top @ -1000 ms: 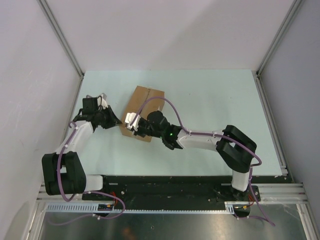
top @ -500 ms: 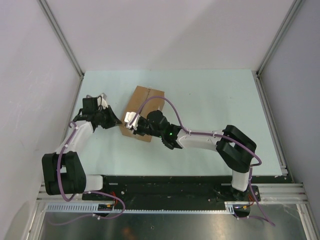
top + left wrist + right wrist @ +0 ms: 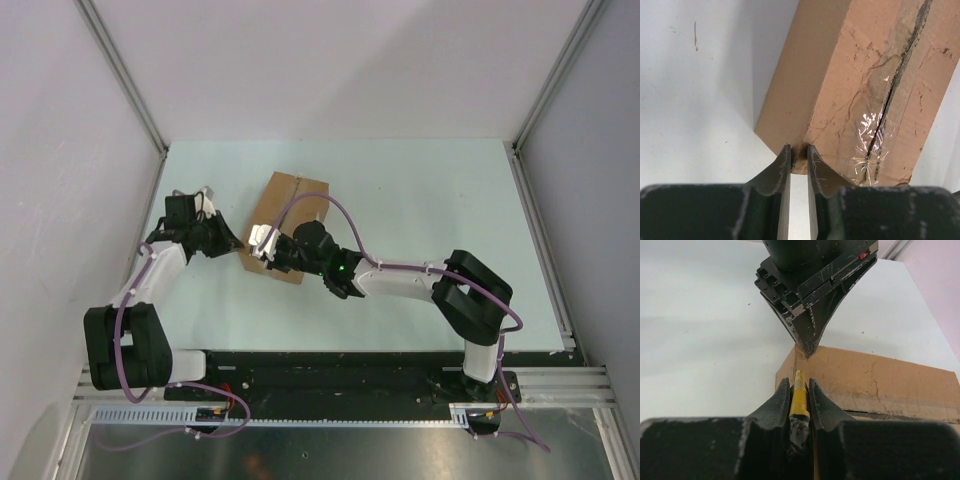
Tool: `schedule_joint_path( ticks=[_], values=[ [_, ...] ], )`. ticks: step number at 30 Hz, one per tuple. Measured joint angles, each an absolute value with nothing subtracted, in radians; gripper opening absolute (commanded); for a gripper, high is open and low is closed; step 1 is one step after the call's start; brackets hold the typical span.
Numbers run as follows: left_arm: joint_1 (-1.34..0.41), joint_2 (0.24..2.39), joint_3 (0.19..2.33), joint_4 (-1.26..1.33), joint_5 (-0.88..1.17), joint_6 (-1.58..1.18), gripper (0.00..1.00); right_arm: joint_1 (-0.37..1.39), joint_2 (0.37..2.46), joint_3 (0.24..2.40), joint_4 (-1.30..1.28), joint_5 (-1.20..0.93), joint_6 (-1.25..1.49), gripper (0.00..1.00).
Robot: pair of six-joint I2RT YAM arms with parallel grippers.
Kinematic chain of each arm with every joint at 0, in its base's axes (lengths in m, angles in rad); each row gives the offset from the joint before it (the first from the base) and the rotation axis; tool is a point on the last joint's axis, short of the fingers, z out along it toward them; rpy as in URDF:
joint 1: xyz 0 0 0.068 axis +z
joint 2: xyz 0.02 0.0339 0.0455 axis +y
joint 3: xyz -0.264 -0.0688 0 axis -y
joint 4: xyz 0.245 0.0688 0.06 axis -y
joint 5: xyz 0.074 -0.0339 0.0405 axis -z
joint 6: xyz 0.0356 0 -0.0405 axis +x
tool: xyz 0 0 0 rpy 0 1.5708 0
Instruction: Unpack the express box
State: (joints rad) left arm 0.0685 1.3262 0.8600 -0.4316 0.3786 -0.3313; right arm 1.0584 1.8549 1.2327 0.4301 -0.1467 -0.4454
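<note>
"Noting the largest item first, where does it lie?" asks the clerk.

"On the table, left of centre and skewed, between the two arms," the inspector replies. "The express box lies flat with its flaps down. The taped seam runs along its top, and the tape is wrinkled and cracked. Whether it is cut through cannot be told."

"How is it judged to handle?"

"Corrugated board: probably light, stiff at edges and corners, softer across the flap panels, and apt to slide on the smooth table if pushed from one side only. It is best steadied at a corner or along a side wall (not on the seam, where any cut must go)."

"And the hands?"

"The left gripper has its jaws drawn nearly together, with the box's near corner nipped between the tips. The right gripper is closed on a slim yellow tool, which points at that same corner, just beside the left fingertips."

"What cannot be made out?"

"The tool's blade, if one is out; the contents; any label; and the box's far end, which both wrist views cut off. From above, the right arm covers the box's near end."
</note>
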Motion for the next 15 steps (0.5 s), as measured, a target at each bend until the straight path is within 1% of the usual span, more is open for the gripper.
schedule_joint_path(
  ticks=[15],
  values=[
    [0.068, 1.327, 0.860, -0.431, 0.379, -0.331, 0.00, 1.070, 1.855, 1.233, 0.424, -0.142, -0.437, 0.00]
  ],
)
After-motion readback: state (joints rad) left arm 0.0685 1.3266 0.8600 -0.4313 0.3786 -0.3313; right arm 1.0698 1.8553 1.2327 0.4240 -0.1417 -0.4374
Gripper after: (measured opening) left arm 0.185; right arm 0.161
